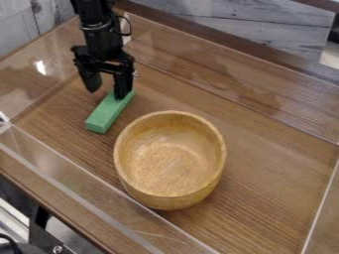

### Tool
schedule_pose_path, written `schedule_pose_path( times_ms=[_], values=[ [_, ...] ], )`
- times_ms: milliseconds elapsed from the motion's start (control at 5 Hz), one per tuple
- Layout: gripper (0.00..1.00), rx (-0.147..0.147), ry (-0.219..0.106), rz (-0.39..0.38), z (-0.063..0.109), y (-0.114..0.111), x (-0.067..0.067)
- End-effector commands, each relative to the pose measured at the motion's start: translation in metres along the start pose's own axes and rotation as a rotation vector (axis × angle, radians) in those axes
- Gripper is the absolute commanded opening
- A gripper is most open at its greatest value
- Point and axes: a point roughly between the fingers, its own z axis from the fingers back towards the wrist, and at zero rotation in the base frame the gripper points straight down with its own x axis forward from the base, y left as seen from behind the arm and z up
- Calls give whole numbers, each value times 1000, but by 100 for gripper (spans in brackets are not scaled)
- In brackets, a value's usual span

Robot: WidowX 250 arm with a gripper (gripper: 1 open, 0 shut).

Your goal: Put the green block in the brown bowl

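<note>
The green block [109, 111] lies flat on the wooden table, its long axis running from near left to far right, just left of the brown bowl [169, 157]. The bowl sits upright with nothing inside it. My black gripper [103, 86] hangs over the block's far end, pointing down, its fingers [83, 79] open and straddling the air above that end. Nothing is held. I cannot tell whether the fingertips touch the block.
A clear plastic wall [54, 159] borders the table along its front and left edges. A pale stone-like wall [252, 25] rises behind the table. Bare wood spreads to the right of the bowl and behind it.
</note>
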Motion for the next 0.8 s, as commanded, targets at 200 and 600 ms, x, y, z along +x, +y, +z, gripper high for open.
schedule_pose_path(
  times_ms=[200,600],
  values=[
    [100,20,-49,0,14,1,16],
    [100,16,-38,8,13,0,18]
  ],
)
